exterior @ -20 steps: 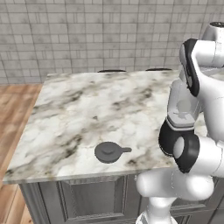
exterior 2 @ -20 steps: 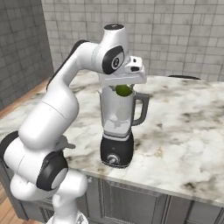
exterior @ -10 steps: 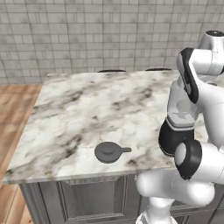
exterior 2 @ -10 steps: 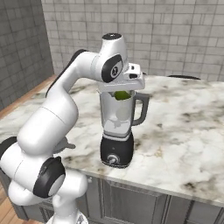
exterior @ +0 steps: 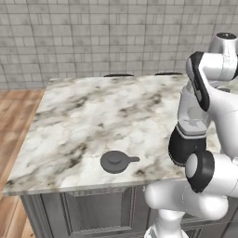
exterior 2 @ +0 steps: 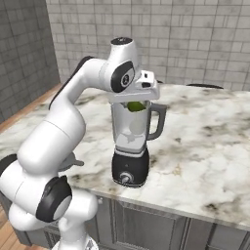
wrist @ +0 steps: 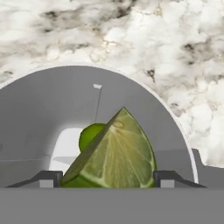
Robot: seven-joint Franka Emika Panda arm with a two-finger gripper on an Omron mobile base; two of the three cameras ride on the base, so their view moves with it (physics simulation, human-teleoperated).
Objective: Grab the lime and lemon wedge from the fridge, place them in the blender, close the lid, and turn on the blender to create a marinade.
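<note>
The blender [exterior 2: 130,146] stands on the marble counter [exterior 2: 205,146] with its jar uncovered. My gripper [exterior 2: 136,100] hangs over the jar mouth, shut on the lemon wedge [exterior 2: 135,105]. In the hand view the lemon wedge [wrist: 114,153] spans the gap between my two fingertips [wrist: 49,178], cut face toward the camera. Below it, the lime [wrist: 89,134] lies at the bottom of the jar [wrist: 144,94]. The dark lid [exterior: 116,161] lies flat on the counter near its front edge, left of the arm. The fridge is out of view.
The marble counter [exterior: 102,116] runs back to a grey tiled wall [exterior: 93,37]. Wooden floor [exterior: 14,121] lies to its left. Two dark stool tops [exterior: 118,75] peek over the far edge. My own arm [exterior 2: 63,132] arches over the counter's front left.
My hand has sunk a little, bringing the lemon wedge down into the jar mouth. The lid and blender have not moved.
</note>
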